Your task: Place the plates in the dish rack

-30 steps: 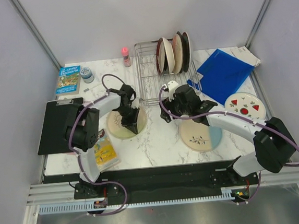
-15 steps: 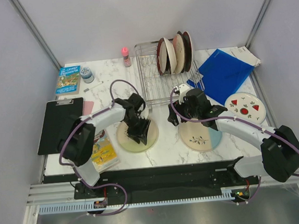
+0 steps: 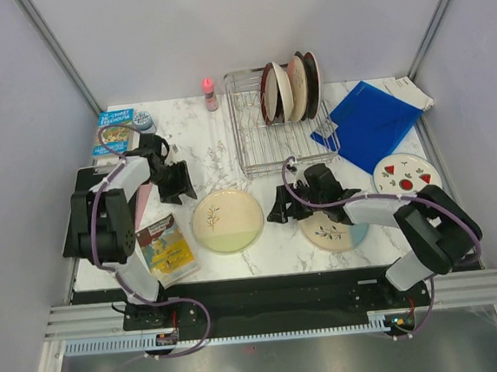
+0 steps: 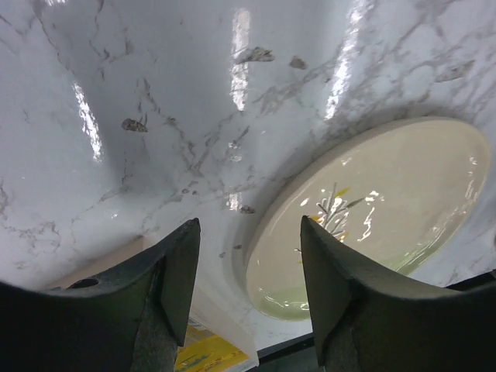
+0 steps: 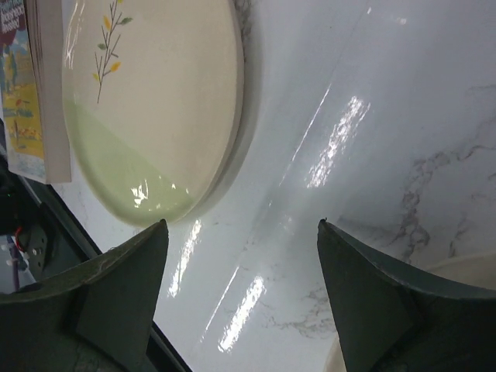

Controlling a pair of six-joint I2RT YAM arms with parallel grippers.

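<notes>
A pale yellow plate [image 3: 227, 221] with a plant motif lies flat on the marble table, also seen in the left wrist view [image 4: 387, 194] and the right wrist view [image 5: 155, 101]. My left gripper [image 3: 177, 182] [image 4: 249, 225] hangs open and empty to the left of it. My right gripper [image 3: 278, 209] [image 5: 242, 225] is open low over bare marble, between the yellow plate and the cream-and-blue twig plate [image 3: 331, 229]. A white plate with red shapes [image 3: 406, 174] lies at the right. The dish rack [image 3: 253, 133] at the back holds several upright plates [image 3: 288, 88].
A blue folder [image 3: 369, 121] lies right of the rack. A book [image 3: 115, 132], a small tin [image 3: 144, 119] and a black clipboard [image 3: 94, 208] sit at the left. A yellow booklet [image 3: 167, 250] lies near the front edge. A pink bottle [image 3: 209, 94] stands behind.
My left gripper slid the yellow plate toward the near right, opened, let it go and drew back left. My right gripper came down toward the front, beside the twig plate.
</notes>
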